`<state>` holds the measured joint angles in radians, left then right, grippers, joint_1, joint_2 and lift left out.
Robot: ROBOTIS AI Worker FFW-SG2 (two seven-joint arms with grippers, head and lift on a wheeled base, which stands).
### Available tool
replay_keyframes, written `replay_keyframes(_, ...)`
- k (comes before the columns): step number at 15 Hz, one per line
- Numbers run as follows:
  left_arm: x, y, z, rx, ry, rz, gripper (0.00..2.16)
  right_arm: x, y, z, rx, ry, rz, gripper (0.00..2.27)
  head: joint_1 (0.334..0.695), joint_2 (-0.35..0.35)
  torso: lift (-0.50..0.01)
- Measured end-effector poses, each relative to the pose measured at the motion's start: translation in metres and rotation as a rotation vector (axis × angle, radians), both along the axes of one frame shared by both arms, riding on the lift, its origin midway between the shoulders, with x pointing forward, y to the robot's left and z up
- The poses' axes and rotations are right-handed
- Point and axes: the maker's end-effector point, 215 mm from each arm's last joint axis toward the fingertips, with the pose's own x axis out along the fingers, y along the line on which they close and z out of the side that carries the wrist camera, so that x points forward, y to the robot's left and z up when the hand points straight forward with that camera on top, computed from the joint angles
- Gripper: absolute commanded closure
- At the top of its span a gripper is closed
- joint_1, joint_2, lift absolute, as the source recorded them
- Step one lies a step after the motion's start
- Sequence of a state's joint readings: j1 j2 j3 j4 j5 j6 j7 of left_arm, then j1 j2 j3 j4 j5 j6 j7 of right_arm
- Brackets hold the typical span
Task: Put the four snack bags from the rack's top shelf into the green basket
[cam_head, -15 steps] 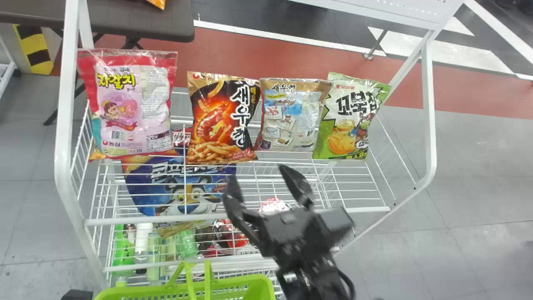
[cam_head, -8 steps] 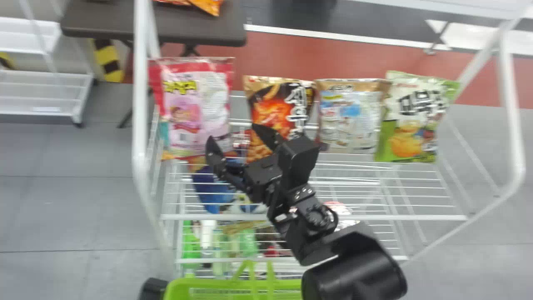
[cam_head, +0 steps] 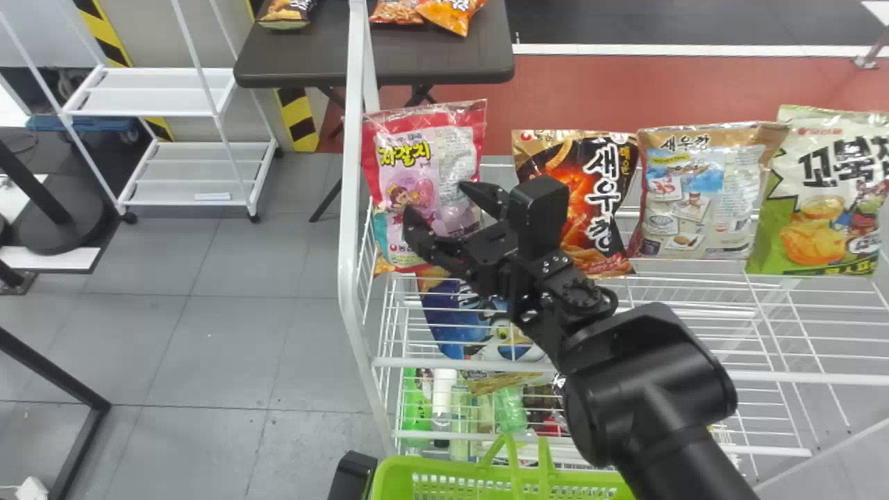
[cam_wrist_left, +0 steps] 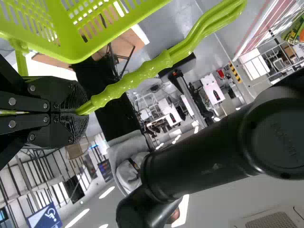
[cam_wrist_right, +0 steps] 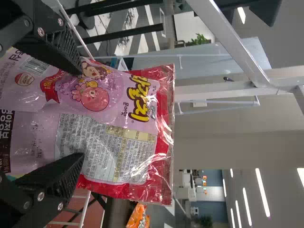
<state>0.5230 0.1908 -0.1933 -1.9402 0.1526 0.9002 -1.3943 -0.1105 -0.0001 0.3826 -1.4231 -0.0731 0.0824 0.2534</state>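
I've got my right gripper spread wide, pink snack bag just ahead of it, other three bags to its right, left gripper clamped on green basket handle.

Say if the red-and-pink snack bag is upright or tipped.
Upright: the bag stands on the white wire rack, its print right way up.

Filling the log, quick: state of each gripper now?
Left gripper: jaws closed on the green basket handles.
Right gripper: jaws open, holding nothing, near the pink-and-red snack bag.
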Motion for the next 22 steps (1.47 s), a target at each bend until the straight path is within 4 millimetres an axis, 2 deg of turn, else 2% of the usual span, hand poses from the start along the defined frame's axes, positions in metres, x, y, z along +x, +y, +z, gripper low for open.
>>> replay_keyframes(1, 0.0, 0.0, 0.0, -0.001, -0.001, 0.0, 2.05, 0.001, 0.002, -0.004, -0.013, 0.014, 0.007, 2.04, 0.695, 0.052, 0.0)
replay_keyframes(2, 0.0, 0.0, 0.0, -0.001, -0.002, 0.0, 2.05, 0.0, 0.004, -0.008, -0.022, 0.032, 0.012, 2.08, 0.695, 0.055, 0.0)
replay_keyframes(5, 0.0, 0.0, 0.0, -0.002, -0.001, 0.001, 2.05, -0.012, 0.007, -0.007, -0.014, 0.045, 0.029, 2.11, 0.695, 0.063, 0.0)
replay_keyframes(10, -0.001, -0.003, 0.0, -0.006, 0.002, 0.003, 2.05, -0.04, 0.008, 0.011, 0.034, 0.041, 0.028, 2.11, 0.695, 0.063, 0.0)
replay_keyframes(13, -0.001, -0.004, 0.0, -0.006, -0.001, 0.004, 2.05, -0.065, -0.003, 0.025, 0.051, 0.051, -0.009, 2.11, 0.695, 0.047, 0.0)
replay_keyframes(14, -0.001, -0.004, 0.001, -0.006, -0.001, 0.004, 2.05, -0.073, -0.012, 0.029, 0.063, 0.065, -0.03, 2.11, 0.695, 0.035, 0.0)
replay_keyframes(17, 0.0, -0.005, 0.001, -0.007, -0.003, 0.006, 2.05, -0.098, -0.056, 0.038, 0.05, 0.086, -0.122, 2.11, 0.695, -0.04, 0.0)
replay_keyframes(18, 0.0, -0.005, 0.002, -0.008, -0.003, 0.007, 2.05, -0.11, -0.072, 0.043, 0.043, 0.081, -0.14, 2.11, 0.695, -0.093, 0.0)
replay_keyframes(21, 0.003, -0.004, 0.005, -0.013, -0.01, 0.013, 2.05, -0.144, -0.118, 0.06, 0.029, 0.074, -0.19, 2.11, 0.695, -0.171, 0.0)
replay_keyframes(22, 0.003, -0.004, 0.006, -0.014, -0.012, 0.017, 2.05, -0.155, -0.131, 0.063, 0.016, 0.077, -0.206, 2.11, 0.695, -0.238, 0.0)
